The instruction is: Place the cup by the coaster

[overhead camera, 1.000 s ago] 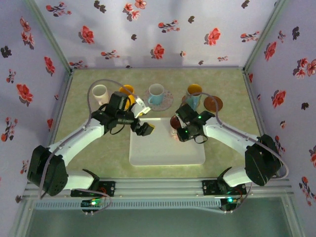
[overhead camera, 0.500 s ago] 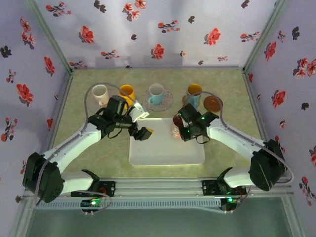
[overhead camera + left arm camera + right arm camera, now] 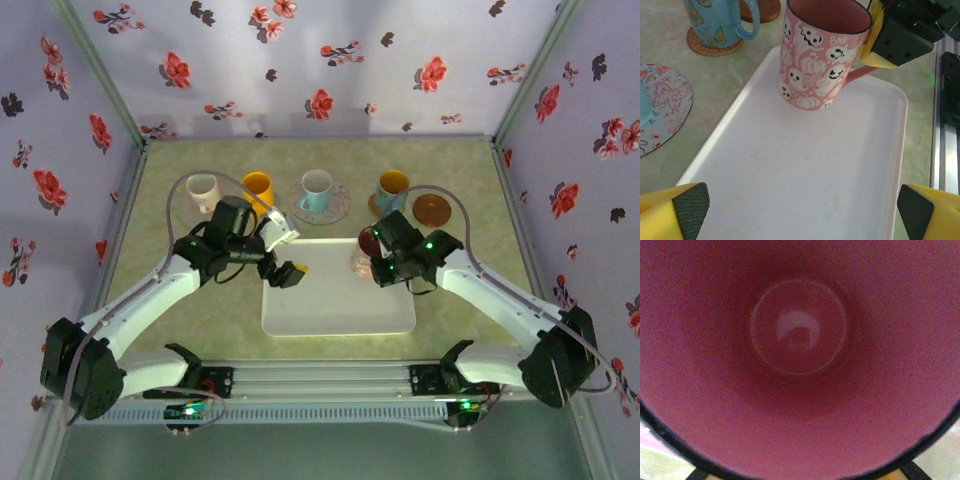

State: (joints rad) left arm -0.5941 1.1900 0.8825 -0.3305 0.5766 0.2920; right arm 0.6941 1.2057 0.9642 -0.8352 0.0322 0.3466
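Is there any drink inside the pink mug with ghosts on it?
No, the pink ghost mug is empty: its bare, dry bottom shows from above.

Both arms bent inward, left gripper (image 3: pixel 288 253) with fingers spread wide, right gripper (image 3: pixel 372 254) pointing down, fingers closed on the cup (image 3: pixel 815 65)

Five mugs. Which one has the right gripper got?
The pink ghost-print mug at the white plastic tray's far edge: right gripper grips its handle. The other four mugs stand untouched beyond it.
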